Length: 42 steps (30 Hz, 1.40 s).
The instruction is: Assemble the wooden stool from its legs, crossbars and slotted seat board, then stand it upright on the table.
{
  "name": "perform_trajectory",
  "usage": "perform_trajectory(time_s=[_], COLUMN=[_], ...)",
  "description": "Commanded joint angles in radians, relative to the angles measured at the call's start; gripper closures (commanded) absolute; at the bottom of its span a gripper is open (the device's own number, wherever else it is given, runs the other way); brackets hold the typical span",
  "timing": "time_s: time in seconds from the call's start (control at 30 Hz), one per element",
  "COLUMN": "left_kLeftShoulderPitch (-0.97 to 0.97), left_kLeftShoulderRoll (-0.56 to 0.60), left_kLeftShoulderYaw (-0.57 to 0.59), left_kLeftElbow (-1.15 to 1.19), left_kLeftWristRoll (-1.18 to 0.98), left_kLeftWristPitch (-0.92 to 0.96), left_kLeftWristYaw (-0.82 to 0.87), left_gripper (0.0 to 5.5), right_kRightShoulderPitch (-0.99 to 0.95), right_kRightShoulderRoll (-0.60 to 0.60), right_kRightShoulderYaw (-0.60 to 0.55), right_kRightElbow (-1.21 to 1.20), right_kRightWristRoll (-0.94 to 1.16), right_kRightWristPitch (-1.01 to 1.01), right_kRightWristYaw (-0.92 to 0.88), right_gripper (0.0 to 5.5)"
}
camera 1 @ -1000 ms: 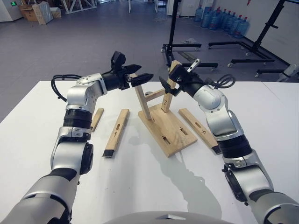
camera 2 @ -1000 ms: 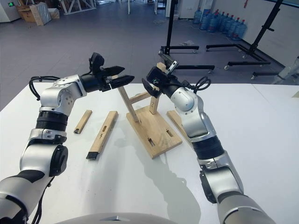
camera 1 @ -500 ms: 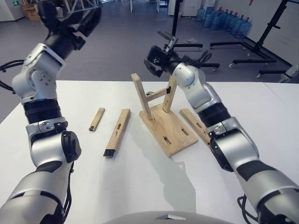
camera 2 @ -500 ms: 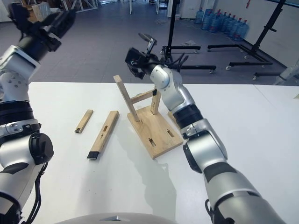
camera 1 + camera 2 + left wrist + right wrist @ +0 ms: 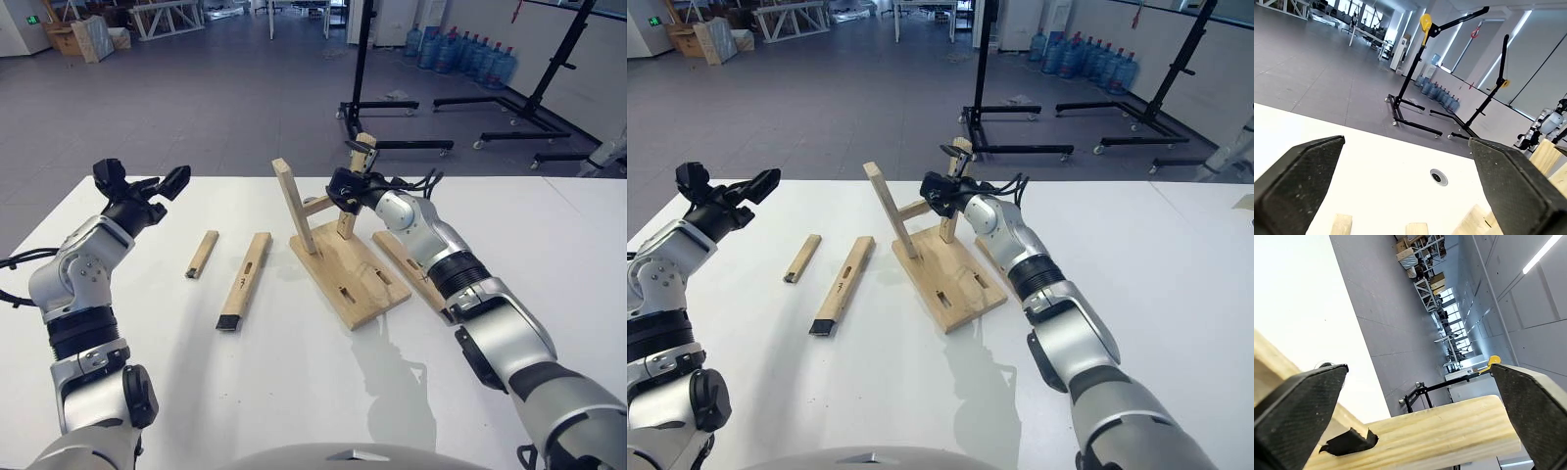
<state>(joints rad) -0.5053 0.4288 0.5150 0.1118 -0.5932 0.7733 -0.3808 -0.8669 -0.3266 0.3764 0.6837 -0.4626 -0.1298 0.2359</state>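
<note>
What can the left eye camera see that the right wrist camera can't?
Left eye view: the seat board, two legs standing in it with a crossbar between, loose pieces lying on the table, and the open left gripper. Right wrist view: up close, black tape on the crossbar's end, where it meets the leg between the open fingers of the right gripper. Both: that leg, the crossbar, the white table, the grey floor.

The wooden seat board (image 5: 351, 274) lies flat on the desk (image 5: 294, 392), slots facing up. Two legs stand in it, a leaning leg (image 5: 296, 208) and a back leg (image 5: 347, 223), joined by a crossbar (image 5: 318, 204). A loose leg (image 5: 245, 279) and a short bar (image 5: 202, 254) lie left of the board. A last leg (image 5: 411, 264) lies right of it.
</note>
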Motion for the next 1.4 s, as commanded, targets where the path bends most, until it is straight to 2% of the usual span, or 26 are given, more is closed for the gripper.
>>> perform_trajectory(time_s=[0.03, 0.13, 0.23, 0.33, 0.43, 0.63, 0.73, 1.1, 1.4], left_kLeftShoulderPitch=[0.01, 0.058, 0.231, 0.307, 0.258, 0.165, 0.162, 0.228, 0.218], left_kLeftShoulderRoll=[-0.005, 0.001, -0.049, -0.08, -0.105, -0.092, -0.087, -0.099, -0.117], left_kLeftShoulderYaw=[-0.011, -0.048, -0.108, -0.265, -0.34, -0.335, -0.342, -0.384, -0.373], left_kLeftElbow=[0.015, 0.038, -0.063, -0.047, 0.136, 0.42, 0.466, 0.409, 0.419], left_kLeftWristRoll=[-0.001, 0.05, 0.121, 0.242, 0.331, 0.411, 0.431, 0.441, 0.425], left_kLeftWristPitch=[-0.026, -0.051, -0.021, -0.088, -0.209, -0.382, -0.425, -0.377, -0.384], left_kLeftWristYaw=[0.009, 0.023, 0.113, 0.137, 0.137, 0.176, 0.169, 0.123, 0.118], left_gripper=[0.85, 0.85, 0.85, 0.85, 0.85, 0.85, 0.85, 2.5, 3.77], right_kRightShoulderPitch=[-0.132, -0.256, -0.282, -0.242, -0.133, -0.02, 0.0, 0.018, 0.022], right_kRightShoulderRoll=[0.011, -0.071, -0.209, -0.298, -0.306, -0.262, -0.255, -0.246, -0.236], right_kRightShoulderYaw=[-0.116, -0.236, -0.415, -0.582, -0.65, -0.655, -0.642, -0.611, -0.597], right_kRightElbow=[-0.21, -0.441, -0.654, -0.73, -0.751, -0.766, -0.762, -0.79, -0.789], right_kRightWristRoll=[0.125, 0.219, 0.339, 0.418, 0.448, 0.502, 0.518, 0.542, 0.552], right_kRightWristPitch=[0.096, 0.227, 0.417, 0.584, 0.656, 0.688, 0.69, 0.723, 0.729], right_kRightWristYaw=[0.109, 0.22, 0.313, 0.303, 0.261, 0.207, 0.193, 0.148, 0.12], right_gripper=[0.1, 0.1, 0.1, 0.1, 0.1, 0.1, 0.1, 0.1, 0.1])
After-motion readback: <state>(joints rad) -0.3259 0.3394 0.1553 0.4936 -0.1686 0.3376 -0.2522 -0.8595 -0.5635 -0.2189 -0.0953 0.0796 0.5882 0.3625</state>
